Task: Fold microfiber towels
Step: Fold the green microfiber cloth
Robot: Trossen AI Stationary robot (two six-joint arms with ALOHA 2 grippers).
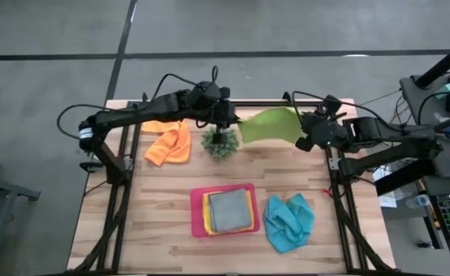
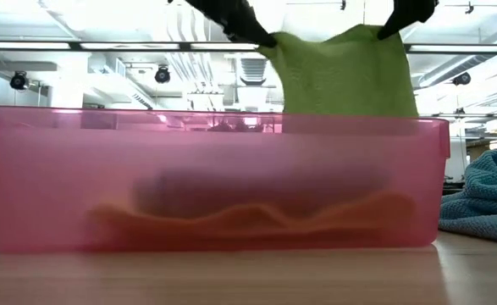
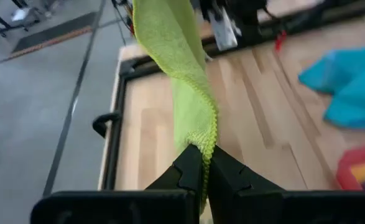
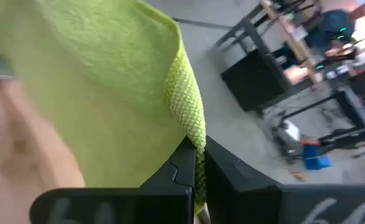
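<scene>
Left end effector point(image 3: 204, 163) and right end effector point(image 4: 198, 163) are both pinched tight on the lime green towel point(image 1: 269, 125) (one corner each), stretched in the air over the counter point(image 1: 163, 199) far edge.

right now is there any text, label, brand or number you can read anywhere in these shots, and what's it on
None: no word, label, brand or number can be read in any view.
lime green towel, held up between the left gripper and the right gripper: plain, no tag showing.
pink tray: no marking visible.
orange towel, light blue towel, grey towel: plain.
Gear in the room behind, right wrist view: too blurred to tell.
</scene>
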